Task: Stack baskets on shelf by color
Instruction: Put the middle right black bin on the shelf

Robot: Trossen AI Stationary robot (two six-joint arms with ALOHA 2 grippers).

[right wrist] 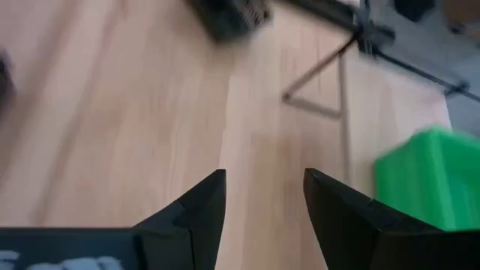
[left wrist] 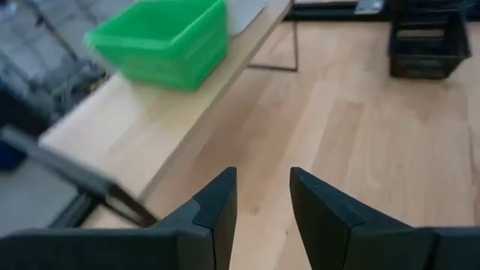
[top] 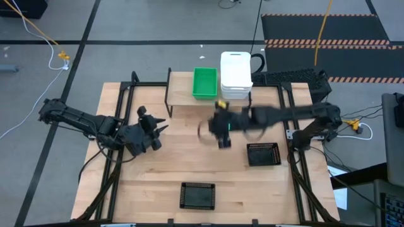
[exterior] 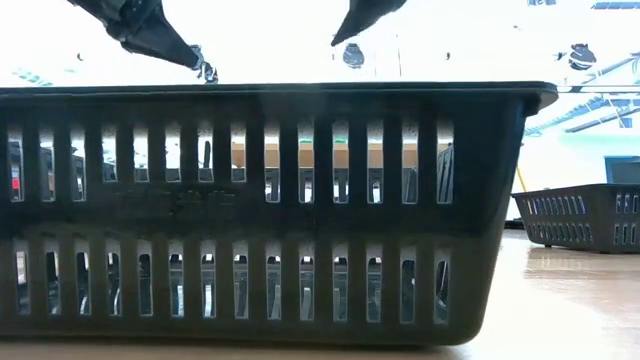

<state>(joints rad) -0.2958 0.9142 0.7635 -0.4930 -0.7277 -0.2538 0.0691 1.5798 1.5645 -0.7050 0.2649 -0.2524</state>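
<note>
Judging by the shelf (top: 183, 94) at upper centre, you have the green baskets (top: 204, 82) and white baskets (top: 236, 74) stacked; layers can't be counted. Two black baskets remain on the bench (top: 158, 183): one (top: 263, 154) right, one (top: 197, 195) bottom centre. Left gripper (top: 154, 129) and right gripper (top: 221, 129) both hang empty, fingers parted

Robotics lab, wooden table (top: 189, 170) on grey floor, hazard-striped mat (top: 328, 43), loose cables (top: 38, 34)
</note>
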